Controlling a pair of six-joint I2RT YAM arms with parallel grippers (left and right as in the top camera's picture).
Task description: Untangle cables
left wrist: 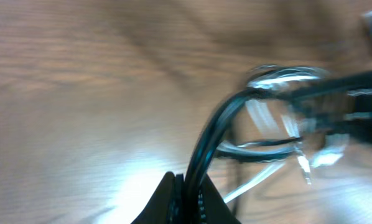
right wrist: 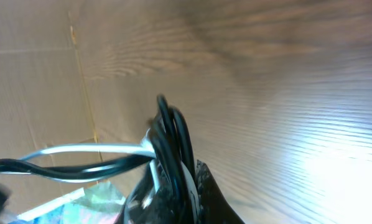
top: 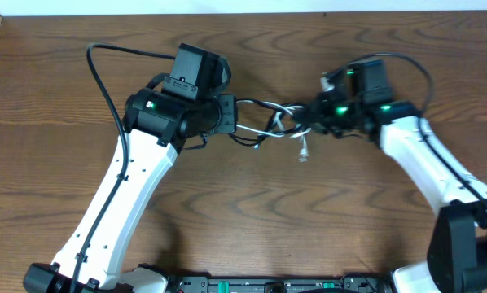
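Centrally, the left claw [top: 230,114] is pinched together on the cables [top: 269,120]. The left wrist view is blurred, but its two dark fingers [left wrist: 166,200] meet around a pair of black cords that rise from between them and bend toward 2 o'clock

At 3 o'clock from it, near but apart, the right claw [top: 313,120] faces it and is likewise clamped on the same bundle. In the right wrist view several black cords loop up over its dark fingers [right wrist: 204,186], and a white cord [right wrist: 93,149] and a black one run out together toward 9 o'clock

Between the two claws the bundle hangs stretched in a loose, knotted span, lifted off the desk [top: 252,220] near its far middle. From the knot a short white strand drops toward 6 o'clock and ends in a small plug [top: 304,152]; thin black loops sag just beside it

Both white arms reach in from the near edge, at 7 and 5 o'clock
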